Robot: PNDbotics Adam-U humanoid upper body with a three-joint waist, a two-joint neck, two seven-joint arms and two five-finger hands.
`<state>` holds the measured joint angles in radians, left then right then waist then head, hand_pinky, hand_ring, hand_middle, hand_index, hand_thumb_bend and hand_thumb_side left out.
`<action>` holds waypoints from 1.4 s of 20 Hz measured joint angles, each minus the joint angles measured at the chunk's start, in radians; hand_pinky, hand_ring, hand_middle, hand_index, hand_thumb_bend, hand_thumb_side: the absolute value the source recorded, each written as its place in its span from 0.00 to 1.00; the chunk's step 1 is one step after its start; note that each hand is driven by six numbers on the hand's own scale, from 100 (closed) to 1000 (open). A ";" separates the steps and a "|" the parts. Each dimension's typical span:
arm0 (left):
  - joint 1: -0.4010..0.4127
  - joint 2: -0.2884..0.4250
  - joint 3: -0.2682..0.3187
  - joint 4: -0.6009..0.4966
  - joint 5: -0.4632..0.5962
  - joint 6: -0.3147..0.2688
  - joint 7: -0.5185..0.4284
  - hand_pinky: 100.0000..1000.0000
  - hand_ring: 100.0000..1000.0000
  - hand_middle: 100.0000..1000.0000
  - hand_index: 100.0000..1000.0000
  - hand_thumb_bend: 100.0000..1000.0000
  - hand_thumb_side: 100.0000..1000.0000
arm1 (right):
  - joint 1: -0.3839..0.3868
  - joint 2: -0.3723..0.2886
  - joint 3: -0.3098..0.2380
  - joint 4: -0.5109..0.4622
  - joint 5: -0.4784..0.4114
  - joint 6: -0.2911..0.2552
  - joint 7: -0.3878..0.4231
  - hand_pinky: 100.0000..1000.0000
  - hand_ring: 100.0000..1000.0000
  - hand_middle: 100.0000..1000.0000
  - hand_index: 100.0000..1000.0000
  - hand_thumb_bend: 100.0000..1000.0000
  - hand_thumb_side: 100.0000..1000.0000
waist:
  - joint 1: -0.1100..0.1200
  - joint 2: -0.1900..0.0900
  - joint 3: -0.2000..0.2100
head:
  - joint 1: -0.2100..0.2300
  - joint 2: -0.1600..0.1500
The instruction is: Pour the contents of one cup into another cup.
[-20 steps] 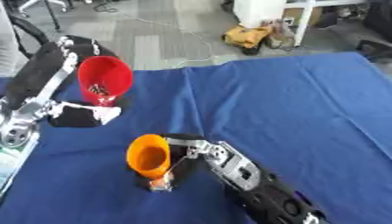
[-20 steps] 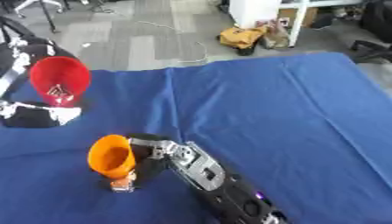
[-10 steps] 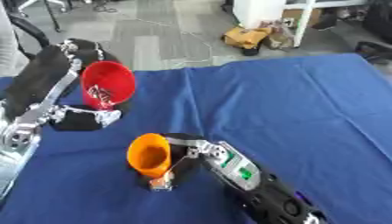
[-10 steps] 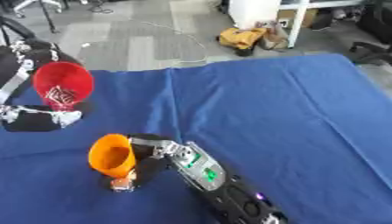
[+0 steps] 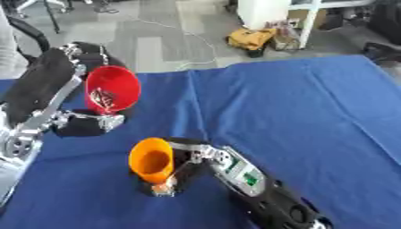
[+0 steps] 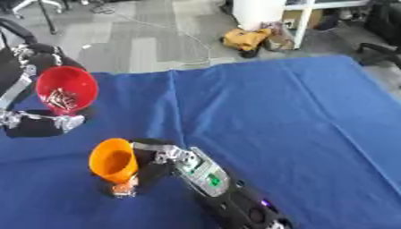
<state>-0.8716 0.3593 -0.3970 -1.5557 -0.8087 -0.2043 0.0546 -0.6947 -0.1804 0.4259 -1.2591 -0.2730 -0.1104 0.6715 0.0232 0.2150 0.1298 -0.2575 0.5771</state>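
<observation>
1. The left hand (image 5: 74,123) has its fingers curled around the red cup (image 5: 112,89), held up and tipped, small bits inside.
2. The right hand (image 5: 192,159) wraps the orange cup (image 5: 151,160) above the blue table (image 5: 313,112).
3. Nothing looks poured yet; the pour is left.

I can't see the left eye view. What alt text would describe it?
A robot's left hand holds a red cup tilted slightly, small pale bits visible inside, above a blue tablecloth. Its right hand grips an orange cup, upright, lower down near the table.
</observation>
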 measured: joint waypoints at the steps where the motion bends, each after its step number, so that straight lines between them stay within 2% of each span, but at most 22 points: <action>1: 0.000 0.000 -0.001 -0.004 -0.011 -0.005 0.004 0.31 0.19 0.22 0.60 0.31 0.00 | 0.000 0.000 0.000 0.000 -0.002 0.001 0.000 0.48 0.51 0.41 0.45 0.00 0.00 | 0.000 0.000 0.000 | 0.000 0.000; 15: 0.019 0.019 -0.030 -0.037 -0.194 -0.092 0.056 0.36 0.22 0.24 0.60 0.31 0.00 | 0.000 -0.001 -0.006 0.000 -0.019 0.015 -0.015 0.47 0.51 0.40 0.44 0.00 0.00 | 0.001 0.000 -0.002 | -0.001 0.000; 28: 0.021 0.020 -0.049 -0.037 -0.316 -0.127 0.086 0.39 0.24 0.24 0.59 0.29 0.00 | 0.000 -0.005 -0.012 0.000 -0.033 0.023 -0.011 0.47 0.51 0.40 0.44 0.00 0.00 | 0.001 0.000 -0.004 | -0.002 0.000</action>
<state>-0.8505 0.3794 -0.4462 -1.5928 -1.1248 -0.3311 0.1411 -0.6942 -0.1859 0.4138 -1.2586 -0.3063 -0.0876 0.6604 0.0243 0.2151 0.1260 -0.2598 0.5767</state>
